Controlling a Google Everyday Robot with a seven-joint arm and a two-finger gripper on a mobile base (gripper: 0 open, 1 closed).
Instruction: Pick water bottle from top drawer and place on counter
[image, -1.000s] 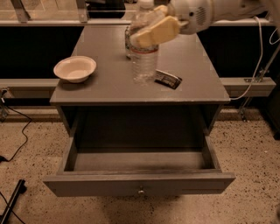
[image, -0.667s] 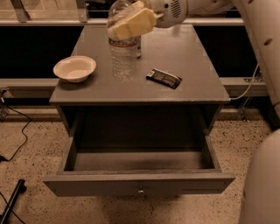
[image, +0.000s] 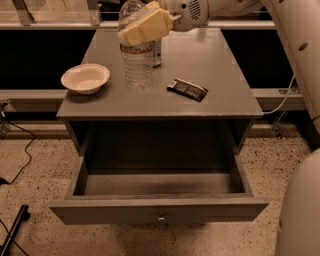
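claw (image: 132, 30) pinches water bottle (image: 136, 67) near its neck; a skewed release could topple it across the counter (image: 220, 65) beneath.

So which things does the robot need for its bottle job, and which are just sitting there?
For the job: water bottle; gripper, clamped round the bottle's top; counter; top drawer, pulled open.

Just lying about: white bowl; dark packet, both on the counter.
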